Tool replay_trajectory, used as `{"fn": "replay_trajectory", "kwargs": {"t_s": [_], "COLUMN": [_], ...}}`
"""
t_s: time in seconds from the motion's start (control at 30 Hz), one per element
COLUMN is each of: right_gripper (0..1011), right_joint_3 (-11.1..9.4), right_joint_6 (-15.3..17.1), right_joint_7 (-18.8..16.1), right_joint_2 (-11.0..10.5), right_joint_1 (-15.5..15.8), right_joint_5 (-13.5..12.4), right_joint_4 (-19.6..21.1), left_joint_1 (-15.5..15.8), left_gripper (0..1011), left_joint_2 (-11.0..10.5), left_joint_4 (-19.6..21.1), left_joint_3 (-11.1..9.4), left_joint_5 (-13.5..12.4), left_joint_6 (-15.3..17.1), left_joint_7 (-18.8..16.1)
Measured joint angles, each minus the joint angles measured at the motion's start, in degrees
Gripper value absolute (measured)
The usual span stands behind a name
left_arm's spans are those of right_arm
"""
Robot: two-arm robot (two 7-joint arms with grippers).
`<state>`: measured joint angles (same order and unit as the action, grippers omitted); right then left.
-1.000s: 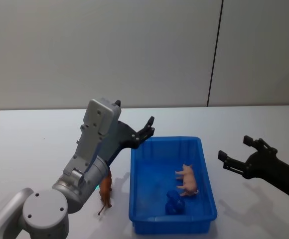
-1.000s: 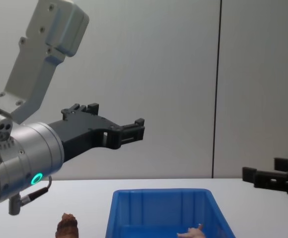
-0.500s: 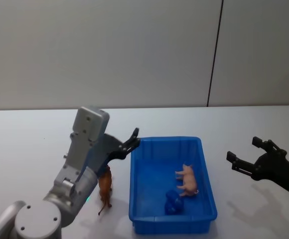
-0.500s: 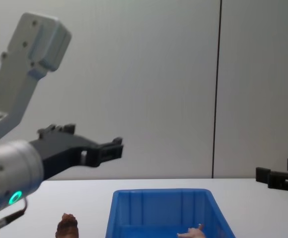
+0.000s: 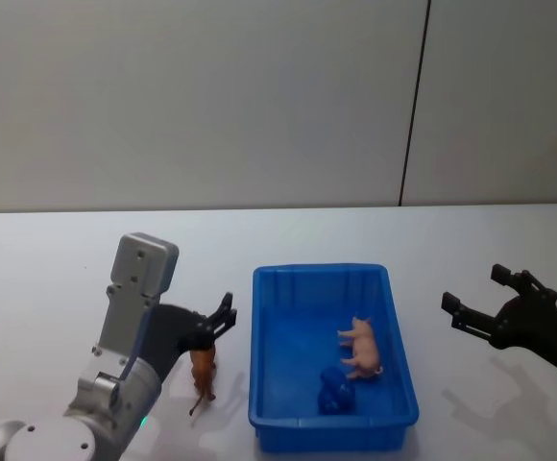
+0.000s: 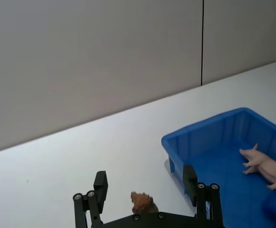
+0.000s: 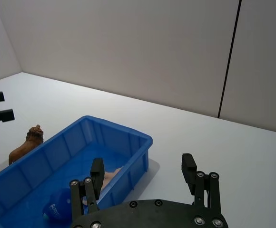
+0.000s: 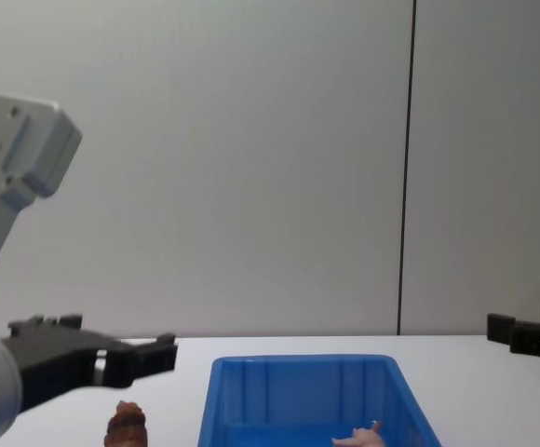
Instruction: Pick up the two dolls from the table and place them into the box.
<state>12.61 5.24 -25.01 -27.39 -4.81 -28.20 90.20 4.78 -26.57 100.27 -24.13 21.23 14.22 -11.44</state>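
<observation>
While the flat white tabletop [image 5: 58,279] carries everything, the bright blue rectangular plastic box [image 5: 394,331] already holds the pale pink doll [image 5: 362,346] and a small dark blue object [image 5: 334,392]. Outside it, just beside its left wall, the dark brown doll [image 5: 203,369] stands on the table. The left gripper [image 5: 219,318] hangs above this doll with fingers wide apart. The right gripper [image 5: 480,300] waits to the right of the box, also spread wide. The brown doll looks light and stiff, probably smooth; taking it across the body seems safest.
</observation>
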Motion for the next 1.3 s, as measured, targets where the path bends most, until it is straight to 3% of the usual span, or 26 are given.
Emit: {"fn": "replay_trajectory", "kwargs": {"t_s": [0.33, 0.57, 0.97, 1.27, 1.3], "right_gripper": [1001, 1001, 1001, 1001, 1001], "right_joint_3": [-0.06, -0.11, -0.13, -0.13, -0.13], "right_joint_6": [-0.06, -0.07, -0.07, -0.07, -0.07], "right_joint_7": [0.05, 0.05, 0.05, 0.05, 0.05], "right_joint_2": [-0.13, -0.17, -0.23, -0.23, -0.23], "right_joint_1": [0.11, 0.15, 0.2, 0.2, 0.2], "right_joint_5": [-0.09, -0.13, -0.18, -0.18, -0.18], "right_joint_4": [0.06, 0.11, 0.12, 0.12, 0.12], "left_joint_1": [0.2, 2.61, 6.88, 9.07, 9.37], "left_gripper": [1001, 1001, 1001, 999, 964], "left_joint_2": [-0.26, 0.7, 2.68, 3.99, 4.19], "left_joint_4": [-1.53, -5.29, -12.1, -16.37, -16.99], "left_joint_3": [1.04, 1.9, 2.63, 2.74, 2.74], "left_joint_5": [3.03, 4.1, 3.88, 3.22, 3.13], "left_joint_6": [4.64, 7.25, 9.7, 10.69, 10.75], "left_joint_7": [1.53, 5.41, 10.71, 12.68, 12.98]}}
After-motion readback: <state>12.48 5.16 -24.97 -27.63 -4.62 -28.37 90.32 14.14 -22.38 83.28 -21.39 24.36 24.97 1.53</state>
